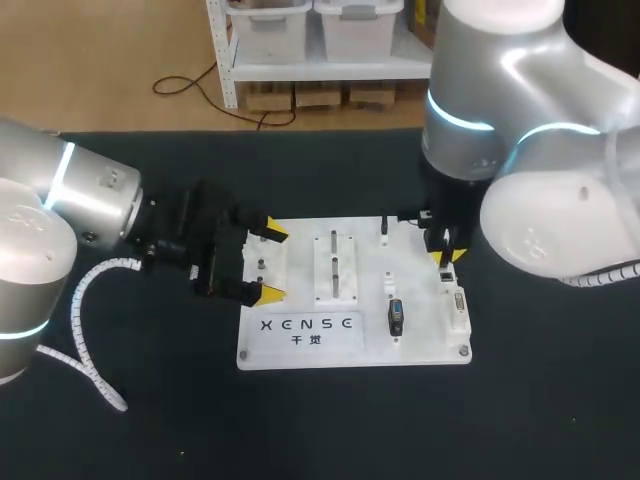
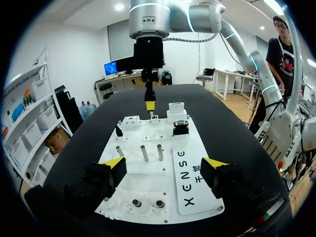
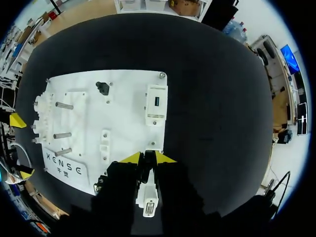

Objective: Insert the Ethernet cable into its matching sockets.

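Your right gripper (image 3: 148, 158) hangs over the right edge of the board (image 3: 123, 118), its yellow tips drawn close with a black cable plug held between them. Just nearer than the tips, a white connector block (image 3: 148, 201) sits on that same edge. Farther along the edge stands a white socket block (image 3: 156, 102) with a blue port. A small black peg (image 3: 102, 88) stands by the far edge, left of the socket block. Three metal pins (image 3: 63, 135) rise on the board's left part, and a lettered plate (image 3: 61, 166) lies at its near left corner. At the left edge you see the yellow tips of the left gripper (image 3: 20, 146), set wide apart.
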Controlling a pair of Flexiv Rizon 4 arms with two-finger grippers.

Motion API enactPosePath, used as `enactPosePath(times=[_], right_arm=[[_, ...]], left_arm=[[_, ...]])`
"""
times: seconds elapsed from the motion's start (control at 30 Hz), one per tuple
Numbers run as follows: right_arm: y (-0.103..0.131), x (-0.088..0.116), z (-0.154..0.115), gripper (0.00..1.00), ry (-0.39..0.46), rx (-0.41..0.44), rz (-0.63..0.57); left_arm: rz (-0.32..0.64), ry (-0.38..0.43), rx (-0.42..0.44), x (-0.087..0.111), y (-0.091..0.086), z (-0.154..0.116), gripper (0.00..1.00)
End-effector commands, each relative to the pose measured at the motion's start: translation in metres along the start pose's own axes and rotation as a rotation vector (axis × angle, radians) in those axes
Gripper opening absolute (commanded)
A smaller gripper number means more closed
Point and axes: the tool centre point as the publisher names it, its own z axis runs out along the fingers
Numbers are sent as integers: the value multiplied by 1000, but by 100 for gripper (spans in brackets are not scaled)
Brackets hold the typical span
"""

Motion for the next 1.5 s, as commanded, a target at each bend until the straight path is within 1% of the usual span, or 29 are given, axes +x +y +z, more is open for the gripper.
enactPosePath(times=[0.03, 0.3, 0.93, 1.5], right_arm=[[-4, 0, 3, 0, 1, 0, 4], [-7, 2, 7, 0, 8, 5, 8], [-5, 2, 9, 0, 19, -1, 5], [-7, 3, 17, 0, 27, 4, 0]], left_arm=[[2, -4, -1, 2, 0, 0, 100], [2, -4, -1, 2, 0, 0, 100], [2, -4, -1, 2, 0, 0, 100], [2, -4, -1, 2, 0, 0, 100]])
